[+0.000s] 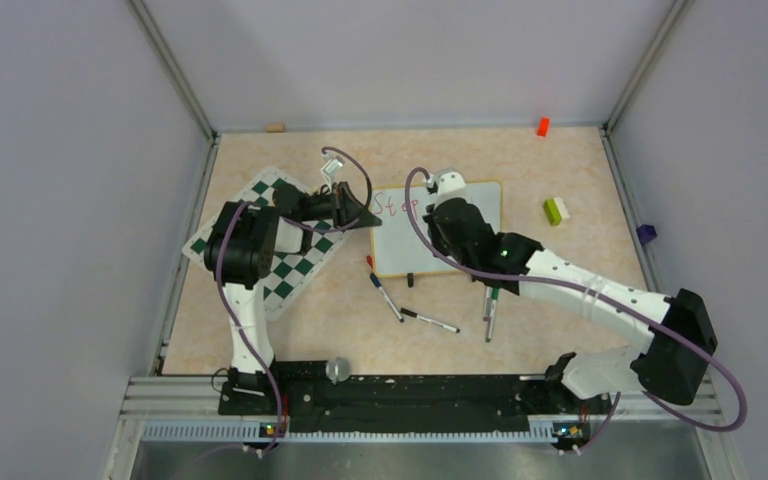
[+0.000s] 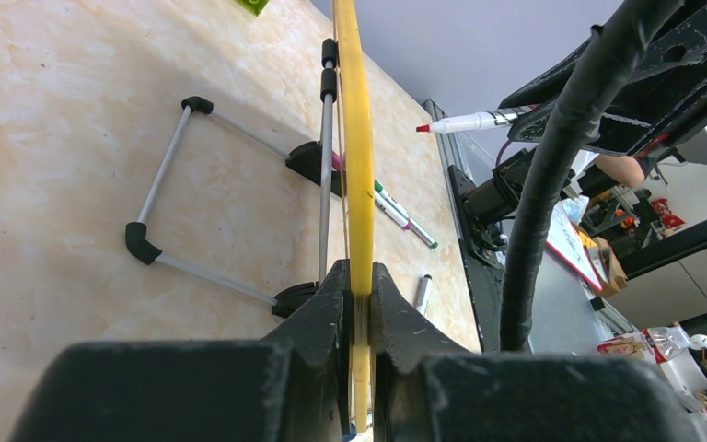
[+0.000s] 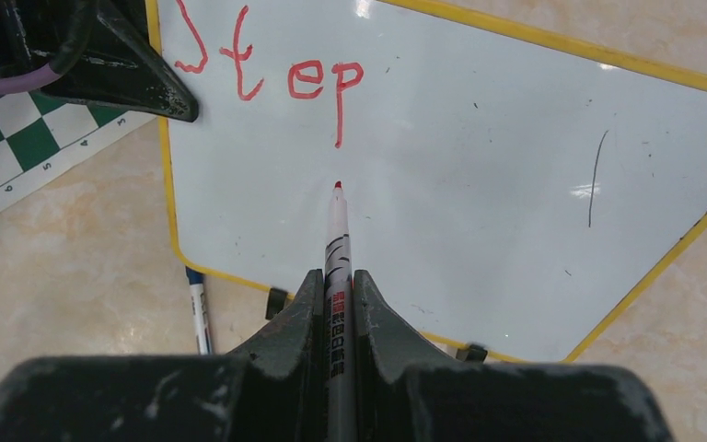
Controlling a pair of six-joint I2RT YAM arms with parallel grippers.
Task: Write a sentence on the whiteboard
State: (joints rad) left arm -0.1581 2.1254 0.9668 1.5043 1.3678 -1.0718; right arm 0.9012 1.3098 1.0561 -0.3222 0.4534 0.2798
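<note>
beige table (image 1: 520, 160) between grey walls (image 1: 60, 200) | whiteboard (image 1: 400, 250) is propped mid-table, its edge clamped by left gripper (image 2: 359, 281), seemingly so strokes are resisted | marker (image 3: 337, 230) is pinched in right gripper (image 3: 336, 290), tip aimed just below sentence (image 3: 281, 74), of which only "step" is written

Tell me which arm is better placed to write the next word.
Right: the right pincer grips the red marker, tip aimed just below the word Step on the whiteboard. The left pincer is clamped on the whiteboard's frame.
</note>
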